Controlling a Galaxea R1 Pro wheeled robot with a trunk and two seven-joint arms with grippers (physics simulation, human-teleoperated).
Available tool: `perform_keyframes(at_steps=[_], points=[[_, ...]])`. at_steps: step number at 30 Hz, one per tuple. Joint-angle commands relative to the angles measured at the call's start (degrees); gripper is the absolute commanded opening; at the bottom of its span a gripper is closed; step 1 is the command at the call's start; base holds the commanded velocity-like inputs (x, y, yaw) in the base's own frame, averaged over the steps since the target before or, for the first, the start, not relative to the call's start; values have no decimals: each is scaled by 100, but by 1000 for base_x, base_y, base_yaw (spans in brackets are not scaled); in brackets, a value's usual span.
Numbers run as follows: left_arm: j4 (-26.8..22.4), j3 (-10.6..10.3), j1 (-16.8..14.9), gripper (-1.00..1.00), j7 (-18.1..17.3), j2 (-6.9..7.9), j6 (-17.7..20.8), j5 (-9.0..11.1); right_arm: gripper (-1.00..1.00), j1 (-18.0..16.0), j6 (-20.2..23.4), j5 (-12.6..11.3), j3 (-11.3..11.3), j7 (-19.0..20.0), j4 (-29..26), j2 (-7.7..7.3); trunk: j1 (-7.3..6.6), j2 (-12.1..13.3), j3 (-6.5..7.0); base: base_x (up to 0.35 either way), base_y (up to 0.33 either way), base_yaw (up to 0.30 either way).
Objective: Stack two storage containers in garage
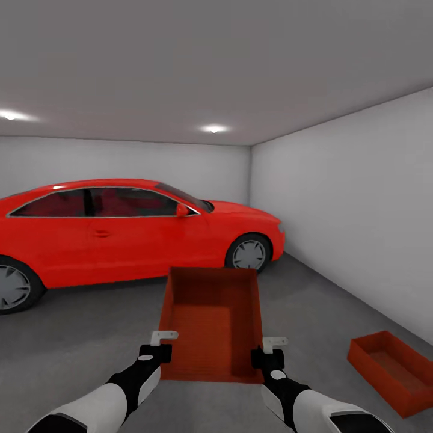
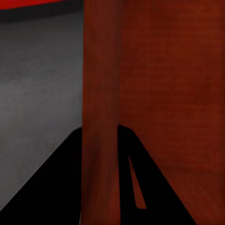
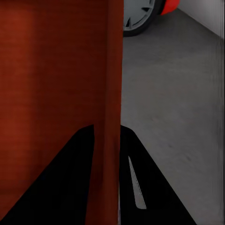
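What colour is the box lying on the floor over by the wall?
Red-orange, like the held one; the floor container shows best in the head view.

The held container (image 1: pixel 211 325) looks like matt red-orange plastic, with a fine ribbed or woven texture on the inside bottom and smooth flat walls. The second container (image 1: pixel 391 370) on the floor (image 1: pixel 90 343) has the same dull finish. Floor is rough, mottled grey concrete, no shine at all. The car (image 1: pixel 120 234) is glossy red paint, dark glass, silvery metal-looking wheels. Walls (image 1: pixel 355 204) and ceiling are plain matt grey. The arms have smooth white shells with black matt parts near the left gripper (image 1: pixel 163 343) and right gripper (image 1: pixel 269 350).
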Motion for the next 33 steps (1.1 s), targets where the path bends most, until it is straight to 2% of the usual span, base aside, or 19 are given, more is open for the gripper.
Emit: perform_keyframes(at_steps=[1, 33], points=[[12, 188, 0, -100, 52, -5, 0, 140, -100, -5, -69, 103, -213, -30, -13, 3, 5, -2, -1, 322, 101, -279], [12, 188, 0, -100, 52, -5, -7, 138, -100, -5, -68, 103, -213, -30, -13, 3, 5, -2, -1, 322, 101, -279]])
